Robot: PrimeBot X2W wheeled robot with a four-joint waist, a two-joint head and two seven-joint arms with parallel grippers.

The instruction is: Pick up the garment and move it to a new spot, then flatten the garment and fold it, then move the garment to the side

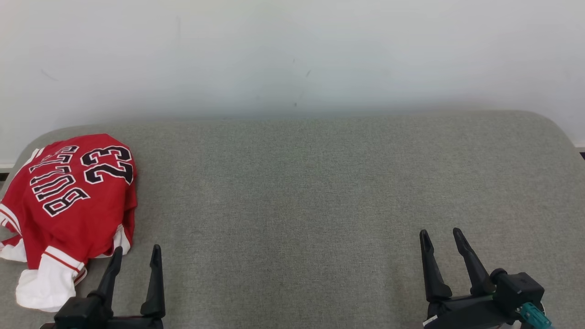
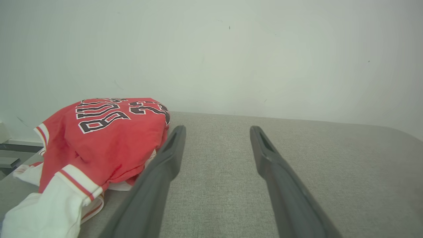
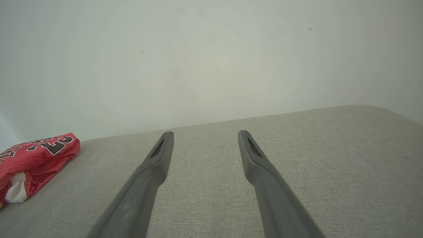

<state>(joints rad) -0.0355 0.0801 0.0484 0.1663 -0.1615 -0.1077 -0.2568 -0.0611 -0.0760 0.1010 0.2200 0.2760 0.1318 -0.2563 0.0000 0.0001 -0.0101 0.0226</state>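
The garment is a red jersey with white trim and black "BULLS 23" lettering, lying crumpled at the left end of the grey padded surface. My left gripper stands open just right of its near edge, nothing between its fingers. In the left wrist view the garment bulges left of the left gripper, close beside one finger. My right gripper stands open at the lower right, far from the garment. Its wrist view shows the garment at the far left and the right gripper over bare fabric.
A pale wall rises directly behind the grey surface. The surface has rounded far corners, and its left edge runs just beyond the garment. A strip of floor or baseboard shows past that left edge.
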